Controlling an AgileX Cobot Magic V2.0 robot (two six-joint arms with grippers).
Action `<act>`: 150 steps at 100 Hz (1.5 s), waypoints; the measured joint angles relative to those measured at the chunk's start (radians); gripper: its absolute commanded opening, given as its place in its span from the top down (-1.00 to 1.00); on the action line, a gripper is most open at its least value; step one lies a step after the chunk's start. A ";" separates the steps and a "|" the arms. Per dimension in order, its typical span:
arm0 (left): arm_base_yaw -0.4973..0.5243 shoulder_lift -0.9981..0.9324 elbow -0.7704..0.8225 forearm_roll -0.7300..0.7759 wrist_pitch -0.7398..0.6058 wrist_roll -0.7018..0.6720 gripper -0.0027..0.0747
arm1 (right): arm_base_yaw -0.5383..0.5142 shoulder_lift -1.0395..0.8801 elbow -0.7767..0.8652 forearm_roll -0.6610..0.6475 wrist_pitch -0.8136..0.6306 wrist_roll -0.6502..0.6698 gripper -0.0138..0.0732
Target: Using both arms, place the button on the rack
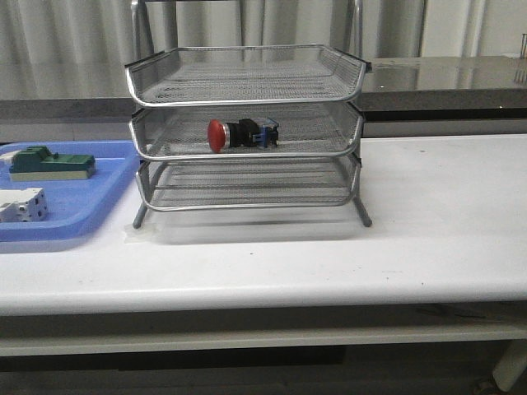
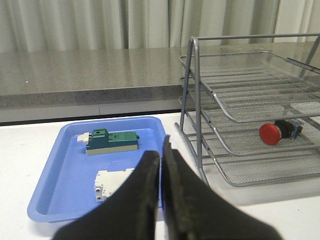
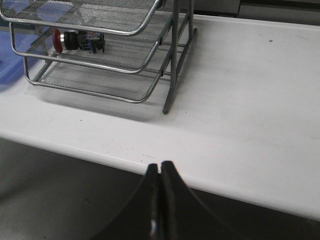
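The button (image 1: 239, 134), red head, black body, blue rear block, lies on its side in the middle tray of the silver wire rack (image 1: 247, 82). It also shows in the left wrist view (image 2: 278, 132) and the right wrist view (image 3: 77, 40). My left gripper (image 2: 161, 155) is shut and empty, held above the near edge of the blue tray, left of the rack (image 2: 240, 118). My right gripper (image 3: 160, 169) is shut and empty, over the table's front edge, well away from the rack (image 3: 135, 70). Neither arm shows in the front view.
A flat blue tray (image 1: 82, 216) at the left holds a green block (image 1: 51, 163) and a white boxy component (image 1: 23, 205); both show in the left wrist view (image 2: 114, 141) (image 2: 112, 181). A grey counter (image 1: 461, 78) runs behind the white table (image 1: 445, 214).
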 measured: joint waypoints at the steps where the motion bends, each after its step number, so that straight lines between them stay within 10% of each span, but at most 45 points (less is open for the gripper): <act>1: 0.000 0.000 0.000 0.000 0.000 0.000 0.92 | 0.000 0.000 0.000 0.000 0.000 0.000 0.81; 76: 0.000 0.000 0.000 0.000 -0.001 0.000 0.92 | 0.000 0.000 0.000 -0.014 -0.009 0.010 0.81; 119: 0.000 0.000 0.000 0.000 -0.001 0.000 0.92 | 0.032 -0.136 0.156 -0.444 -0.227 0.548 0.81; 150: 0.000 0.000 0.000 0.000 -0.001 0.000 0.92 | 0.032 -0.329 0.335 -0.498 -0.384 0.608 0.81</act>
